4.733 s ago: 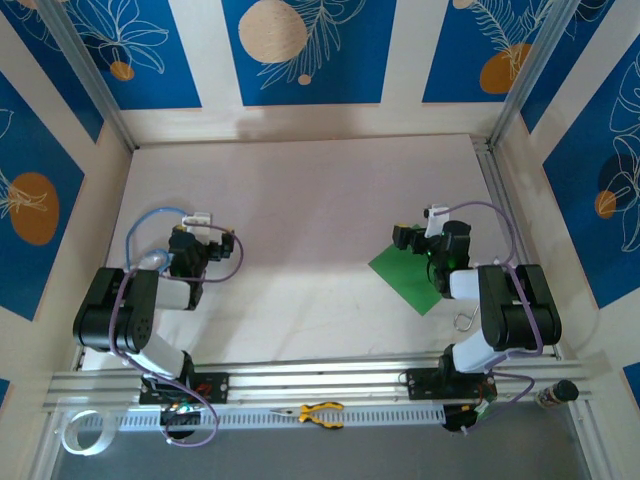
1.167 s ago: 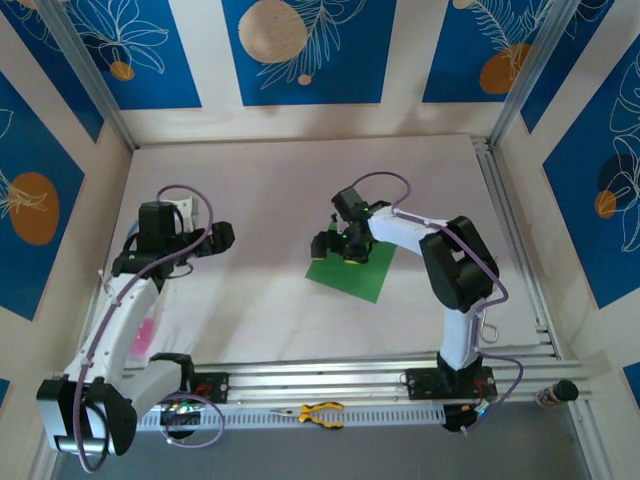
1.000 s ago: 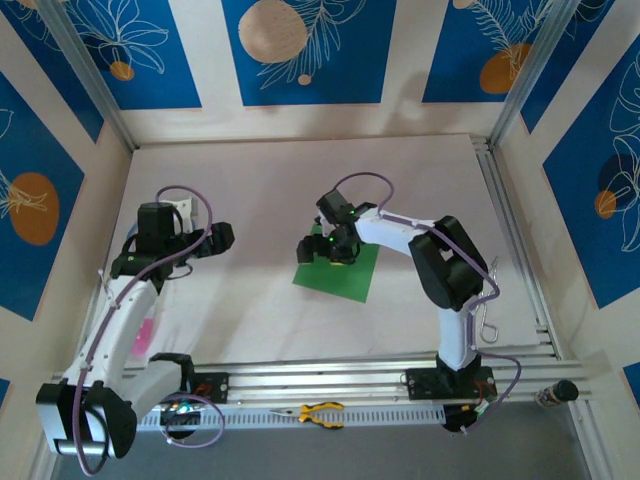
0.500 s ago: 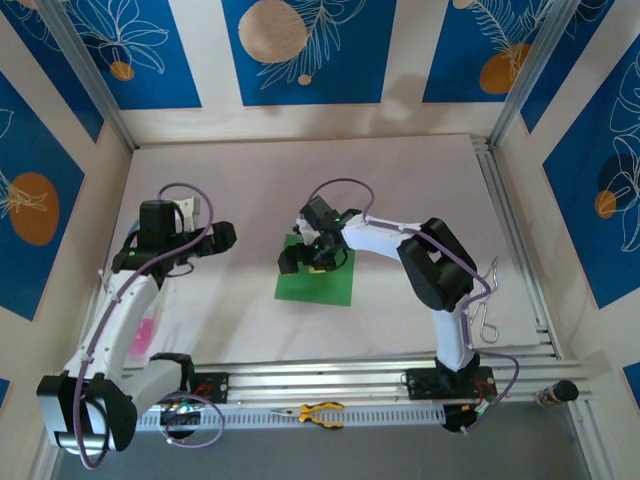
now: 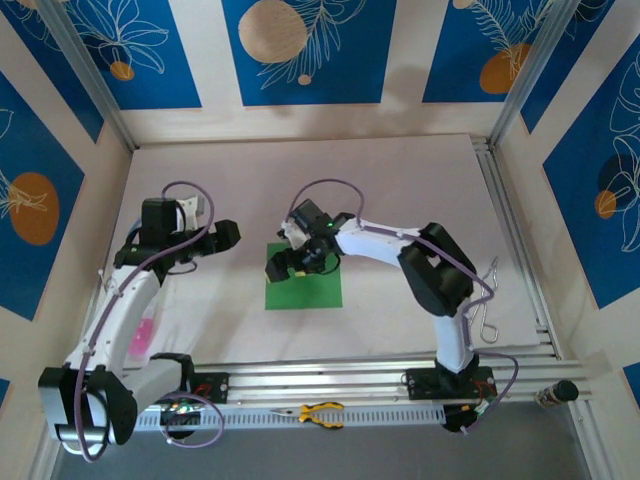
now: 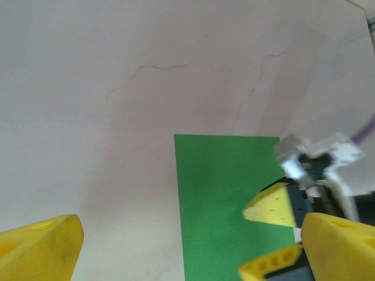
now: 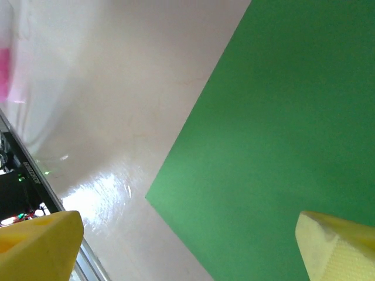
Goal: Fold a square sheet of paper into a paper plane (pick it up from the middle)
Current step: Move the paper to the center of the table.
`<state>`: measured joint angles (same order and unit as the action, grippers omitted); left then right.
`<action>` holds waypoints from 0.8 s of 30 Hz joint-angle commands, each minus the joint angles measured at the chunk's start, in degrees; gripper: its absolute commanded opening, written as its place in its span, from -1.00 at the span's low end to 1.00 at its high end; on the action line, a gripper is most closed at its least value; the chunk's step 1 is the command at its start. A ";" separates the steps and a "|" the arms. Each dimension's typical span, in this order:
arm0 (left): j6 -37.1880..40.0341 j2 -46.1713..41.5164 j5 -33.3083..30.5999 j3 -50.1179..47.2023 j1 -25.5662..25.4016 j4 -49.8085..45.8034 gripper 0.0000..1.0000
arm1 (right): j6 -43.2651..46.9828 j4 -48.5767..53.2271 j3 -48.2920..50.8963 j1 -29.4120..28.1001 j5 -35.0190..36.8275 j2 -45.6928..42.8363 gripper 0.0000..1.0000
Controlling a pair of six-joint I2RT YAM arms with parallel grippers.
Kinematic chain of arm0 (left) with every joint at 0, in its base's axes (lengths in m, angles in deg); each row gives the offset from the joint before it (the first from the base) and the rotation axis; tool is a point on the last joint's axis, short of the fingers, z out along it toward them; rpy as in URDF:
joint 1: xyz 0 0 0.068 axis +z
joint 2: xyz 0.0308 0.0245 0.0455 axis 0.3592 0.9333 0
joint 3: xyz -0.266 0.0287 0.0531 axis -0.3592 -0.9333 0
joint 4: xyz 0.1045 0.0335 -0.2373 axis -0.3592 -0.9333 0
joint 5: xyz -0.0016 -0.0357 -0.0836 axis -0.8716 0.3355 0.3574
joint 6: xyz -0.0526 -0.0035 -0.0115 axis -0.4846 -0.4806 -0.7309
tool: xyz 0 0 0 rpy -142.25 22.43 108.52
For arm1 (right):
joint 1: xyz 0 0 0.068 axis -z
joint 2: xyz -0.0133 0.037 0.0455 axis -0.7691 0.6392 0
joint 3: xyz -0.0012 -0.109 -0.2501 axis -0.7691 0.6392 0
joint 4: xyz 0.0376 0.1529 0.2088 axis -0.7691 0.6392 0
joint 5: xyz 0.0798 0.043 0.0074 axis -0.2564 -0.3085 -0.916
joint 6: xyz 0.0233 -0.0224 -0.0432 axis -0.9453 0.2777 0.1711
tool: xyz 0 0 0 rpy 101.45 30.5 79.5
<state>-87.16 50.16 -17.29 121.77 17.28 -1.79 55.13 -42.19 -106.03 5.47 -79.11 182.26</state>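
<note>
Square sheet of paper (image 5: 305, 291) lies flat and unfolded on table (image 5: 400, 180), just beyond middle of near rail (image 5: 330, 381).
Right gripper (image 5: 286, 265) low over sheet's edge farthest from rail. Fingers spread wide, nothing held, contact unclear.
Left gripper (image 5: 228, 236) off sheet toward rail's left end, also wide apart, empty.
Likely handling: paper light, thin, floppy, slides on smooth table, creases easily — hard to pinch while flat.
Best hold: middle — pinch up small ridge, squeeze gently.

The right gripper (image 5: 285, 266) stands over the green sheet (image 5: 308, 291); the table (image 5: 400, 180) beyond lies open
</note>
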 commanded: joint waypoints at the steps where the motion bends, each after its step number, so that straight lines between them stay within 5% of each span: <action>1: -2.99 1.75 0.96 1.28 -1.39 0.24 0.88 | -7.05 -6.82 6.47 2.94 8.25 -10.72 0.90; 6: -3.56 7.68 -5.60 4.61 -8.28 -3.58 0.85 | -13.22 -12.05 21.49 6.86 25.43 -23.61 0.90; 9: -3.99 11.25 -8.79 5.57 -12.41 -3.78 0.83 | -12.99 -10.94 25.47 9.85 27.94 -28.33 0.97; 13: -7.93 16.42 -13.06 6.37 -20.49 -0.37 0.82 | -13.67 -1.32 23.30 15.70 22.22 -28.50 0.98; 18: -10.58 24.95 -17.69 11.84 -28.26 -3.58 0.76 | -15.75 -9.91 30.86 21.88 9.66 -31.38 0.98; 24: -14.46 29.75 -25.57 15.65 -33.66 -7.29 1.00 | -13.25 -14.46 35.15 18.82 16.72 -36.61 0.98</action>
<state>-98.61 79.28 -37.40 135.69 -15.16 -5.77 40.94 -52.62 -71.80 25.78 -63.46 148.58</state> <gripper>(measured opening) 0.988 0.990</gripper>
